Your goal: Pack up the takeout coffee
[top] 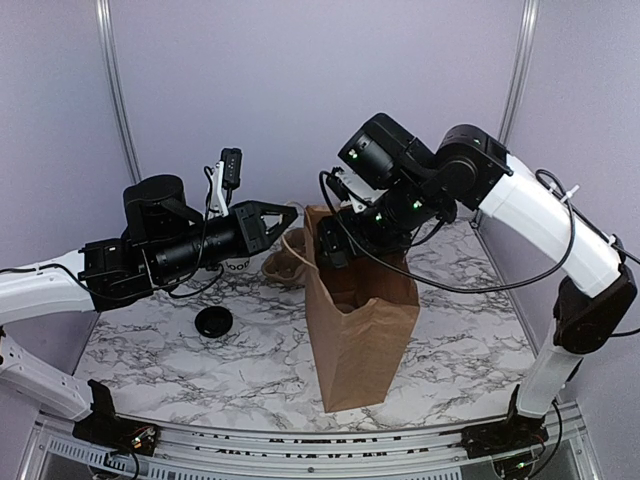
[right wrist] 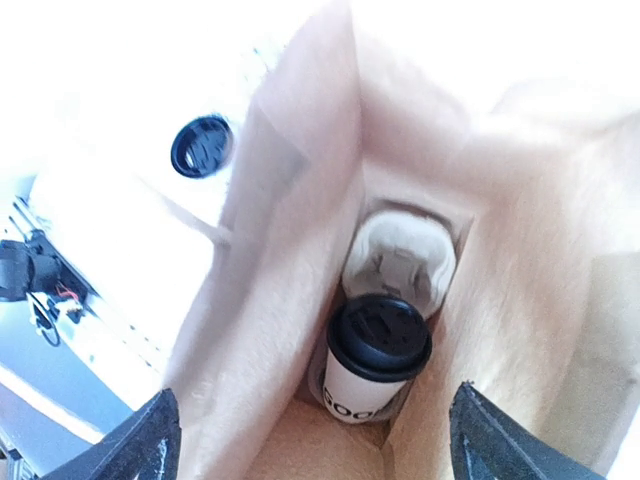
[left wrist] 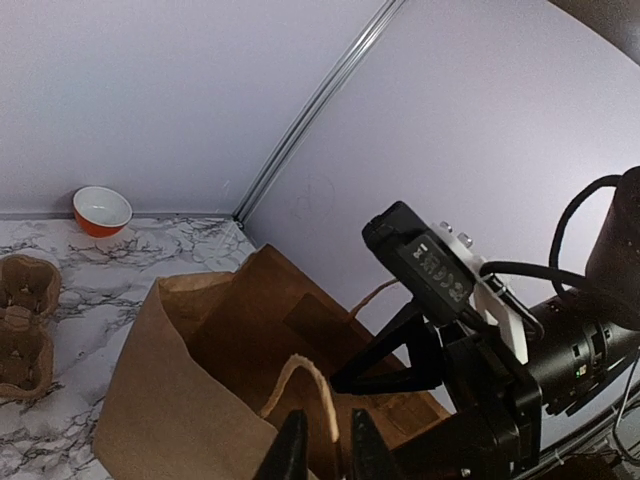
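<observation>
The takeout coffee (right wrist: 378, 350) sat deep in the bag (top: 360, 340), unseen from overhead. The right end effector (right wrist: 318, 440) gaped open; the left end effector (left wrist: 328, 450) pinched the handle (left wrist: 305, 365).

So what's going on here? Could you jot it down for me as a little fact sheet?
bag: paper bag standing open on the table
coffee: lidded white cup upright at the bag's bottom, seated in a cardboard tray
left arm: left gripper shut on the bag's handle
right arm: right gripper open, over the bag's mouth
elsewhere: spare black lid on the table
</observation>
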Available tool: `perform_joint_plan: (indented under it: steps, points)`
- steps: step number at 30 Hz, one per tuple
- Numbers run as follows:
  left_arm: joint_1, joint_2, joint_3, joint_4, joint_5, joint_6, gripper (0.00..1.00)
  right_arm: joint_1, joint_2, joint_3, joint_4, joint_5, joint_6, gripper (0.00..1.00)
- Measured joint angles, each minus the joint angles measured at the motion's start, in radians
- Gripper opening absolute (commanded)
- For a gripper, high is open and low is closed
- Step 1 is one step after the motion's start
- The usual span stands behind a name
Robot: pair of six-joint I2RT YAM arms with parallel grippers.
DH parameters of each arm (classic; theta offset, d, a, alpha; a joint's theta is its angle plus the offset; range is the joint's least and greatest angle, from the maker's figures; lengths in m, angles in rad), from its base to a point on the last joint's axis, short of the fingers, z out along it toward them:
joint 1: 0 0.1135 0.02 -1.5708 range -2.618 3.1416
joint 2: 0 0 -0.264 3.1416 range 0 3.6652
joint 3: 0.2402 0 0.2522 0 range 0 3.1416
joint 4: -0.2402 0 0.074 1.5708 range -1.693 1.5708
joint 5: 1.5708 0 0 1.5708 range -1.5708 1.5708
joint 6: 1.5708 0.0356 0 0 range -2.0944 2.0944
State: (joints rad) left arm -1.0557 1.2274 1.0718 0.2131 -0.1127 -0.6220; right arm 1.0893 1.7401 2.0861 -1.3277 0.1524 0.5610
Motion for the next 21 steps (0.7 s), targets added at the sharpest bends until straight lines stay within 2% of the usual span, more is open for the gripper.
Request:
perform_joint_plan:
  steps: [10, 17, 21]
  points:
    - [0.000, -0.005, 0.013, -0.011, 0.006, 0.010, 0.38, -0.002, 0.006, 0.090, 0.049, 0.045, -0.043, 0.90]
    - [0.000, -0.030, 0.025, -0.018, -0.001, 0.015, 0.58, -0.026, -0.006, 0.090, 0.126, 0.094, -0.083, 0.91]
    - [0.000, -0.056, 0.025, -0.030, -0.021, 0.026, 0.75, -0.045, -0.045, 0.071, 0.220, 0.117, -0.114, 0.92]
